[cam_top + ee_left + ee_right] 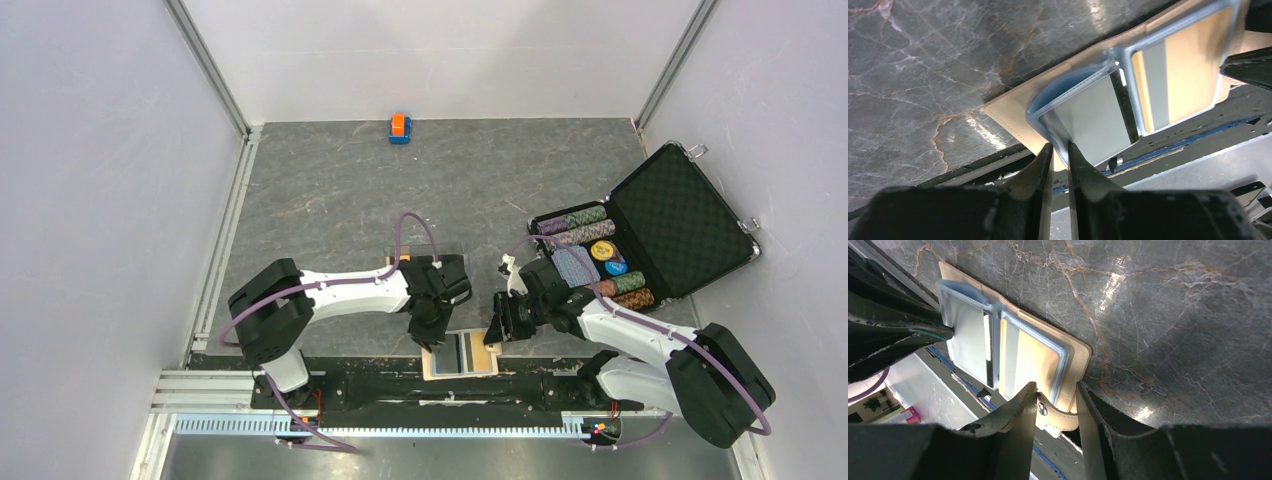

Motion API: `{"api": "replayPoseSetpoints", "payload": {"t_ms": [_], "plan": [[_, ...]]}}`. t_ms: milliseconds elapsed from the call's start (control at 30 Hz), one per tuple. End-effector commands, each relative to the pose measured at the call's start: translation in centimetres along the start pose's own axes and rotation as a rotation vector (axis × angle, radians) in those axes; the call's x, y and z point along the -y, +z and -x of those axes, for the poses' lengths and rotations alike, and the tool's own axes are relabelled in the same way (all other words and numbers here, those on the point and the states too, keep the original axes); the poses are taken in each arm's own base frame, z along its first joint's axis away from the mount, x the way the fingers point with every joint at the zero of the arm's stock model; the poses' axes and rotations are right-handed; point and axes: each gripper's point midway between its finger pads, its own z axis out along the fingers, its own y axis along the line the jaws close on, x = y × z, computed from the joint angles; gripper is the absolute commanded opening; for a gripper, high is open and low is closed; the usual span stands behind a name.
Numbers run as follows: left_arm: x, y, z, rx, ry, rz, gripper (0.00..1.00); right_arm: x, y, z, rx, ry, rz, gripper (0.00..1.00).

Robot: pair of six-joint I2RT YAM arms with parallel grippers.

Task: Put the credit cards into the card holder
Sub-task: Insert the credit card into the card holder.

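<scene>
The card holder [1013,112], a flat tan rectangular folder with stitched edges and clear plastic pocket leaves inside, lies open between the two grippers. It sits at the near edge of the grey marbled table [923,75], with its near side projecting past that edge. The left gripper [1059,146] is almost closed, with only a narrow gap between its fingers, and it pinches the near edge of one clear pocket leaf [1048,100]. That leaf curves up off the tan cover directly ahead of the fingertips. It contains a grey credit card [1093,120] with a black stripe along one edge. The next leaf, further ahead and towards the right gripper, contains a gold-orange credit card [1193,60] with a grey band. The right gripper [1055,387] is partly closed across the tan closure tab [1060,419] of the card holder. The tab and its metal snap [1042,410] fill the gap between the fingers, and the open pockets lie just ahead of the fingertips. A black foam-lined case [680,220] holding poker chips stands beyond and outboard of the right gripper. A small orange-and-blue block [400,128] lies far ahead of the left gripper.
</scene>
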Motion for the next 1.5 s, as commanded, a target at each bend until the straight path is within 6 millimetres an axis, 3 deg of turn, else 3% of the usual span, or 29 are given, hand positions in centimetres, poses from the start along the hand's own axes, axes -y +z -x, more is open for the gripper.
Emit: {"api": "replayPoseSetpoints", "payload": {"t_ms": [0, 333, 400, 500, 633, 833, 1067, 1167, 1300, 1467], "plan": [[1.7, -0.8, 1.2, 0.034, 0.072, -0.026, 0.2, 1.4, 0.0, -0.8, -0.03, -0.009, -0.07, 0.38], [5.1, -2.0, 1.8, 0.072, 0.031, -0.193, 0.15, 1.2, 0.0, -0.6, -0.025, -0.013, -0.064, 0.38], [5.6, -2.0, 1.7, 0.077, 0.014, -0.233, 0.21, 1.2, 0.0, -0.5, -0.023, -0.015, -0.063, 0.38], [6.1, -2.0, 1.5, 0.075, -0.008, -0.274, 0.43, 1.1, -0.1, -0.4, -0.019, -0.018, -0.059, 0.39], [6.2, -2.3, 1.6, 0.093, -0.02, -0.287, 0.51, 1.1, -0.1, -0.4, -0.019, -0.021, -0.058, 0.39], [5.7, -3.2, 1.9, 0.141, -0.039, -0.292, 0.51, 0.5, -0.3, 0.2, 0.001, -0.031, -0.044, 0.4], [7.4, -5.0, 2.5, 0.192, -0.036, -0.441, 0.54, 0.7, -0.2, -0.2, -0.008, -0.028, -0.042, 0.41], [6.3, -5.1, 2.7, 0.202, -0.056, -0.401, 0.55, 0.7, -0.2, -0.2, -0.006, -0.03, -0.042, 0.41], [6.4, -5.4, 2.9, 0.208, -0.039, -0.404, 0.52, 0.7, -0.1, -0.3, -0.01, -0.029, -0.04, 0.41], [6.9, -3.8, 2.4, 0.129, 0.027, -0.397, 0.48, 0.5, -0.2, -0.1, -0.007, -0.033, -0.033, 0.42]]}}
